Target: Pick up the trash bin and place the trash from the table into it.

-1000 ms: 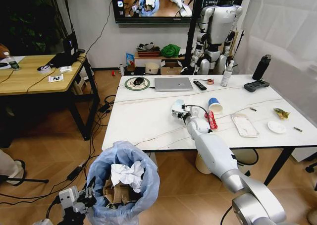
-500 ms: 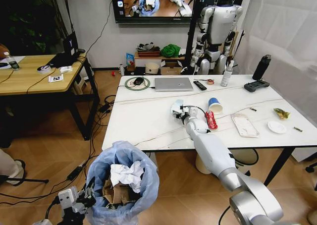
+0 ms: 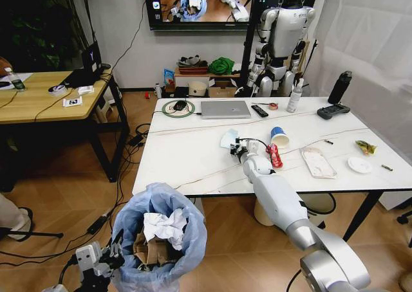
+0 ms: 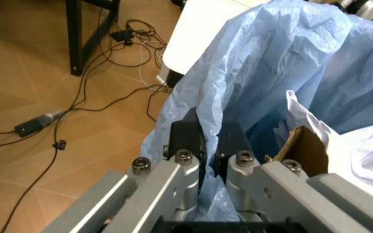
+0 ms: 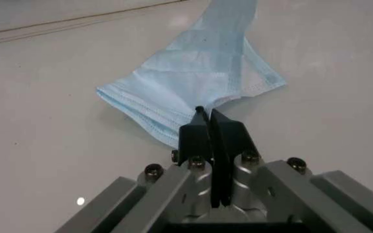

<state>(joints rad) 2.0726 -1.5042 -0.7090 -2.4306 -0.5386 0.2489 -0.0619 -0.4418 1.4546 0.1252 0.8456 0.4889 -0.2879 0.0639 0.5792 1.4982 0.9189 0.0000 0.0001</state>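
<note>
Light-blue face mask (image 5: 196, 90) on marble surface (image 3: 193, 157), right gripper (image 5: 207, 112) fingers closed, pinching its edge, red wrapper (image 3: 275, 155) and cup (image 3: 279, 136) beside, left gripper (image 4: 206, 133) clamped on trash bin (image 3: 161, 237) liner, no legible writing.

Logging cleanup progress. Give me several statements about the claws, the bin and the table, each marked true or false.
1. The left claw is clamped on the blue bag at the rim of the trash bin. True.
2. The trash bin is empty. False: it holds crumpled white paper and brown cardboard.
3. The right claw pinches a light-blue face mask lying on the table. True.
4. The paper cup is in the bin. False: it stands on the table.
</note>
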